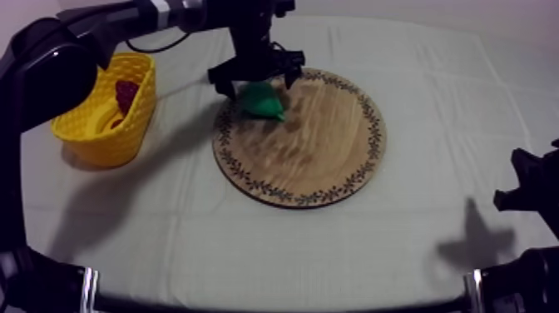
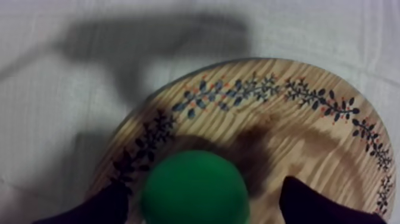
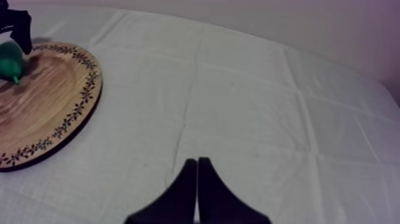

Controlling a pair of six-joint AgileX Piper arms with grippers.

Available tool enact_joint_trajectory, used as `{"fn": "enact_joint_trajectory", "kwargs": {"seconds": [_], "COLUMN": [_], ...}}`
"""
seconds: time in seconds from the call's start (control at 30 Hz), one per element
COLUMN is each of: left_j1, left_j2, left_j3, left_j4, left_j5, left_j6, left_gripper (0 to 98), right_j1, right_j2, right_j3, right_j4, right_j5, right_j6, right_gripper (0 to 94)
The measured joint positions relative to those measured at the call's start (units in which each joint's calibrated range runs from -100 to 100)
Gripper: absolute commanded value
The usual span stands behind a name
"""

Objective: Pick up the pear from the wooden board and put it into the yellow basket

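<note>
Black left claw (image 1: 254, 81) astride the green pear (image 1: 263, 101), not yet gripping.
It hangs wide, fingers (image 2: 95, 211) at either side of the pear with a gap showing on each; the pear lies on the wooden board (image 1: 308, 154) near the rim at about eleven o'clock. To do this well, I judge: sink a touch, centre, squeeze the fat belly gently, lift straight up, then carry toward nine o'clock to the yellow basket (image 1: 125, 137). Away at four o'clock the right claw (image 3: 197, 179) rests pinched narrow, well apart.
</note>
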Motion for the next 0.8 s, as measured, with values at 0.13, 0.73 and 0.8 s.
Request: {"fn": "enact_joint_trajectory", "kwargs": {"seconds": [0.13,0.73,0.8], "left_j1": [0.2,0.2,-0.1], "left_j2": [0.6,5.8,6.4], "left_j3": [-0.2,-3.7,-4.0], "left_j4": [-0.06,-2.33,-2.33], "left_j5": [-0.2,1.4,1.1], "left_j6": [-1.1,-2.1,-1.9], "left_gripper": [96.1,96.0,95.9], "right_j1": [0.0,0.0,0.0], "right_j2": [0.0,0.0,0.0], "right_j3": [0.0,0.0,0.0], "right_j4": [0.0,0.1,0.1], "right_j5": [0.0,0.0,0.0], "right_j6": [0.0,-0.1,-0.1], "right_gripper": [0.5,0.5,0.5]}}
